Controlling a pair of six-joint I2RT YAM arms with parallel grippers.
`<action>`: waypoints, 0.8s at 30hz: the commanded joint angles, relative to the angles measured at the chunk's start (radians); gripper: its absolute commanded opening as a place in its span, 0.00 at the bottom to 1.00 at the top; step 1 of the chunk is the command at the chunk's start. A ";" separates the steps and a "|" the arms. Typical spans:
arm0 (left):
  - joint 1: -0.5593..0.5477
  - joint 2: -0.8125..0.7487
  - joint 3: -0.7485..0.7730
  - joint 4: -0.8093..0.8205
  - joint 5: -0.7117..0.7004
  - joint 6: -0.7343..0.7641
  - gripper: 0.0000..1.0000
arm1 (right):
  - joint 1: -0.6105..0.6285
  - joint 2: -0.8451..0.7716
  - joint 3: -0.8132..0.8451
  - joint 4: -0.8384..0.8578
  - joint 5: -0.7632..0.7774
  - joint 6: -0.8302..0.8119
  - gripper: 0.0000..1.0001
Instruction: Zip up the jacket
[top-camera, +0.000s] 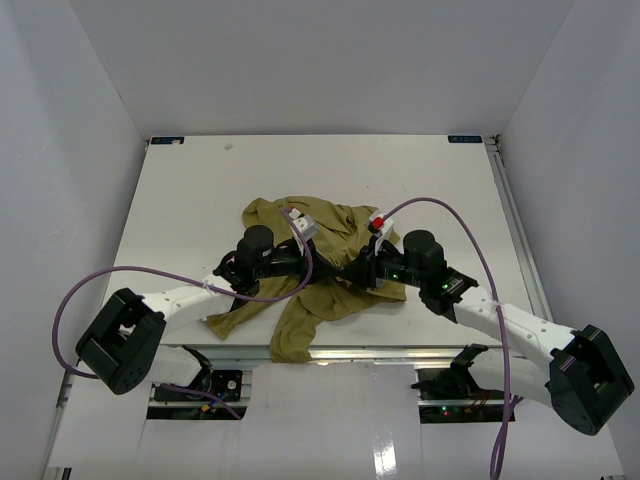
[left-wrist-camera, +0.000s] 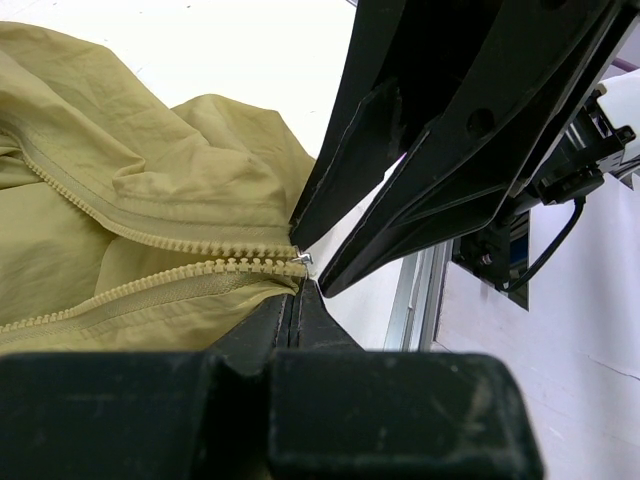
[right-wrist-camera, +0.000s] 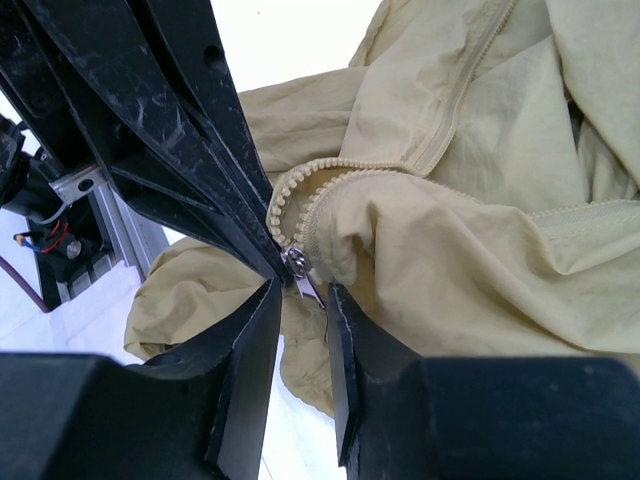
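The jacket lies crumpled at the middle of the table, one fold reaching the near edge, with both arms meeting over its front. The zipper is undone along the length in view, its two rows of teeth spreading apart across the olive cloth and coming together only at the metal slider. The left gripper is clenched on the jacket's edge just below that slider. The right gripper comes in from the opposite side, its tips nearly touching the left one's, jaws slightly parted with the slider's small pull tab hanging between them and a gap on either side.
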 joint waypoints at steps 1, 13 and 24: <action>-0.003 -0.018 0.004 0.015 0.019 -0.004 0.00 | 0.007 -0.002 -0.015 0.067 -0.029 -0.012 0.32; -0.002 -0.018 0.002 0.013 0.017 -0.002 0.00 | 0.012 -0.007 -0.015 0.062 0.001 -0.004 0.08; -0.003 -0.011 0.002 -0.004 -0.003 0.023 0.00 | 0.012 -0.037 0.076 0.036 0.005 0.038 0.08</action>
